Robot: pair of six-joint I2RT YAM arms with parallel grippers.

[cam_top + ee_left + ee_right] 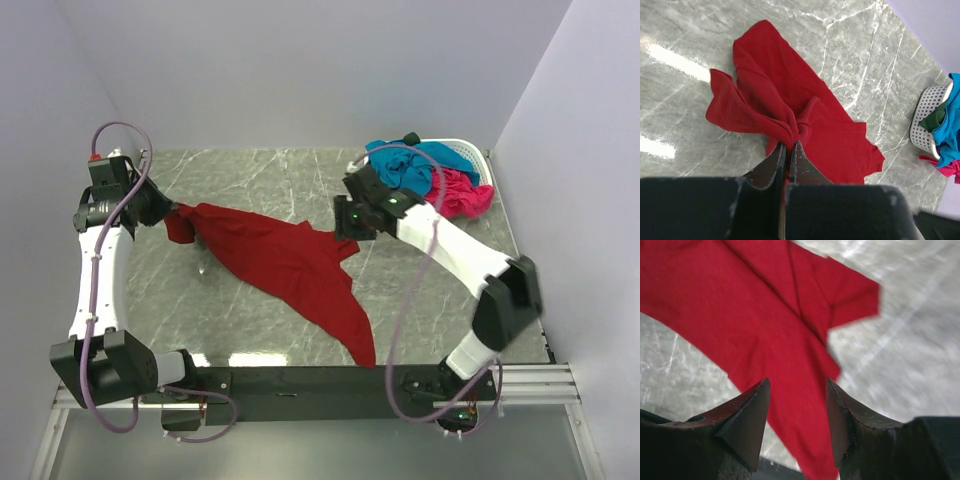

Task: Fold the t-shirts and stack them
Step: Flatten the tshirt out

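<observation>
The dark red t-shirt [290,262] lies rumpled across the middle of the marble table, stretched from back left to front right. My left gripper [168,214] is shut on a bunched edge of it at its left end; in the left wrist view the cloth [790,115] gathers into the closed fingertips [788,145]. My right gripper [345,220] is open and empty, hovering above the shirt's right sleeve; the red cloth [765,315] shows between and beyond its spread fingers [797,385]. The teal-blue shirt [412,165] and hot pink shirt [465,195] sit heaped in the basket.
The white latticed basket [470,155] stands at the back right corner; it also shows in the left wrist view [929,117]. Walls close in the table on the left, back and right. A black rail [320,380] runs along the near edge.
</observation>
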